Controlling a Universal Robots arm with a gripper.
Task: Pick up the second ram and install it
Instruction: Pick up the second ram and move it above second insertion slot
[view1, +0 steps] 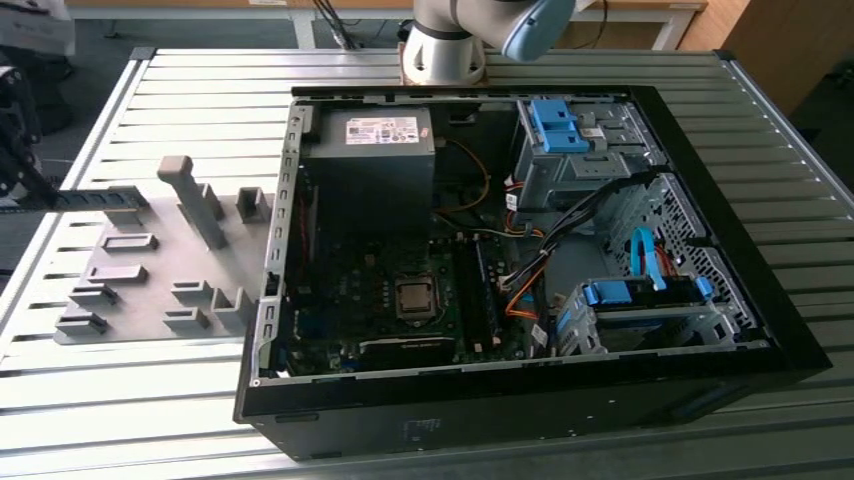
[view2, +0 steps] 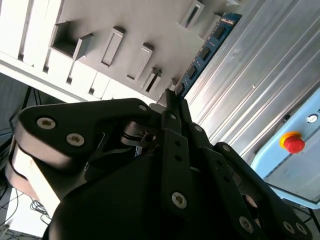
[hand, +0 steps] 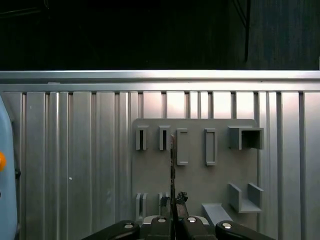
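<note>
Exterior view: a ribbed metal worktop (view1: 160, 400) carries an open computer case (view1: 534, 420) beside a grey holder plate (view1: 160, 265). Second wrist view: the tool (view2: 172, 97) pinches the second ram (view2: 206, 49). First wrist view: the ram stands edge-on over the plate's slots.

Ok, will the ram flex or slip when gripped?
Probably stiff: the second ram juts straight from the gripper without sagging. Likely light: thin edge-on in the first wrist view. Held at one end, it may pivot.

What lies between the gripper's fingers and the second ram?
Nothing: in the second wrist view the gripper is shut directly on the second ram.
</note>
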